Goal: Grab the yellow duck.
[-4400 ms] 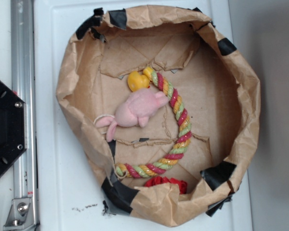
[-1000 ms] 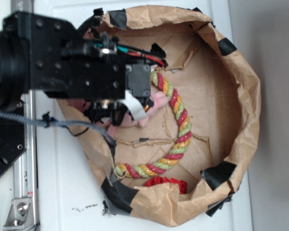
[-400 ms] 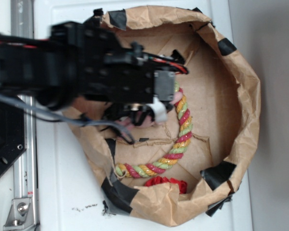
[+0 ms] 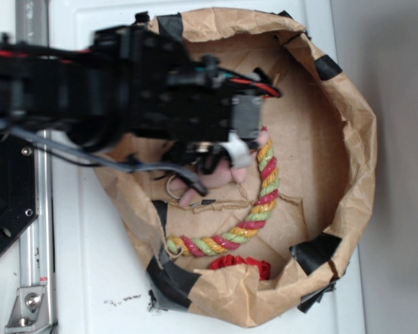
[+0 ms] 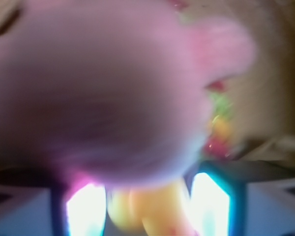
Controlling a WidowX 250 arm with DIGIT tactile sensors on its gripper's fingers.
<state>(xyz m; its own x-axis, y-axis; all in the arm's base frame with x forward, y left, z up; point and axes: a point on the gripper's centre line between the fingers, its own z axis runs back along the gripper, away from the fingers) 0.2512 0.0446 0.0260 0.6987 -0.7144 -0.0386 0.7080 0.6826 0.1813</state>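
The yellow duck (image 5: 147,211) shows only in the wrist view, low in the middle, between the two bright fingers (image 5: 86,206), which touch it on each side. In the exterior view the black arm hides it. My gripper (image 5: 148,206) is closed on the duck. The pink plush (image 5: 103,88) fills most of the wrist view, blurred and very close, just beyond the duck. From outside, the gripper (image 4: 219,156) sits low inside the paper bag (image 4: 348,139), with the plush (image 4: 212,179) poking out below it.
The red-yellow-green rope (image 4: 265,188) curves along the bag's floor right of the gripper. A red object (image 4: 240,264) lies at the bag's near wall. Crumpled paper walls ring the space. The black base (image 4: 3,223) and a metal rail (image 4: 35,278) stand left.
The arm has come in over the bag and moved right. The pink plush has shifted down and right. The duck, once plain beside the rope's end, is now covered.
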